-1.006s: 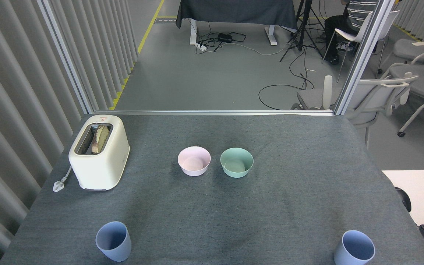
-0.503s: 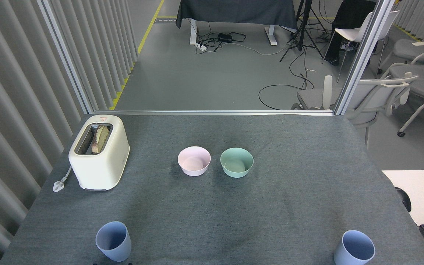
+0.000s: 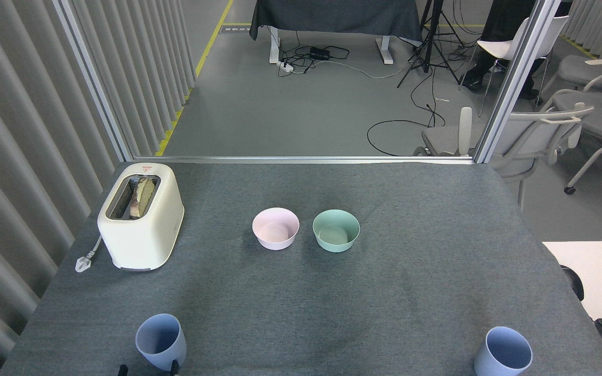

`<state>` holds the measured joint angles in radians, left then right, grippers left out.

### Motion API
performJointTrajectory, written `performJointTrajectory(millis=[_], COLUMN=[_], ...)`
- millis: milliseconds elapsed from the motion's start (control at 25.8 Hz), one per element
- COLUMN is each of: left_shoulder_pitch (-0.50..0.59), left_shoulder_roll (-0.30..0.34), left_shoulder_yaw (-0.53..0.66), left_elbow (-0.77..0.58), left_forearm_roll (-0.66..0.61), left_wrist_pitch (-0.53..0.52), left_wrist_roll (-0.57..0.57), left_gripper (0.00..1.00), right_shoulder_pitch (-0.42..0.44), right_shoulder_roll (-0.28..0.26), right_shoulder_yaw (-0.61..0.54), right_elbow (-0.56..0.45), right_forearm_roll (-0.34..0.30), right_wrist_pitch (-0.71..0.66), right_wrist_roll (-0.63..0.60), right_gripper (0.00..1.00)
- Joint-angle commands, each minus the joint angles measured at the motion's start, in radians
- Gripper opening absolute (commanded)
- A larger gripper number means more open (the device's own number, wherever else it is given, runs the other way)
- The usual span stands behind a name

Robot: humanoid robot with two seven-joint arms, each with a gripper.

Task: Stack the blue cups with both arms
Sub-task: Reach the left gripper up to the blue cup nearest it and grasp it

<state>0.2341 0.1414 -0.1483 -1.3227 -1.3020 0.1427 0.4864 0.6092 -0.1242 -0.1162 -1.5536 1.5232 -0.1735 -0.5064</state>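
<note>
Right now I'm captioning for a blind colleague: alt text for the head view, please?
Two blue cups stand upright and far apart at the near edge of a grey table: left cup, right cup. The left gripper's prong tips peek in below the left cup.

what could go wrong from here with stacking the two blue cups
1. The left gripper only shows two prong tips at the bottom edge, straddling the base of the left blue cup; a slightly off approach could tip it.
2. The right blue cup stands near the table's right front corner, so a nudge might push it off.
3. The cups are far apart, so nesting them needs careful alignment.
</note>
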Motion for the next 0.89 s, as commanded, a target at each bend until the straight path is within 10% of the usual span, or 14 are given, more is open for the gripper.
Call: performJointTrajectory(millis=[0, 852], left_shoulder_pitch=[-0.012, -0.094], left_shoulder_roll=[0.0, 0.0], left_shoulder_yaw=[-0.002, -0.023], left_elbow=[0.002, 0.083], left_forearm_roll=[-0.008, -0.006], left_wrist_pitch=[0.005, -0.031], left_wrist_roll=[0.0, -0.002], left_gripper=[1.0, 1.0], right_shoulder_pitch=[0.0, 0.0], right_shoulder_roll=[0.0, 0.0], right_shoulder_yaw=[0.003, 0.013], right_elbow=[0.001, 0.012], right_forearm_roll=[0.0, 0.0], right_wrist_pitch=[0.0, 0.019], right_wrist_roll=[0.0, 0.0], right_gripper=[1.0, 1.0])
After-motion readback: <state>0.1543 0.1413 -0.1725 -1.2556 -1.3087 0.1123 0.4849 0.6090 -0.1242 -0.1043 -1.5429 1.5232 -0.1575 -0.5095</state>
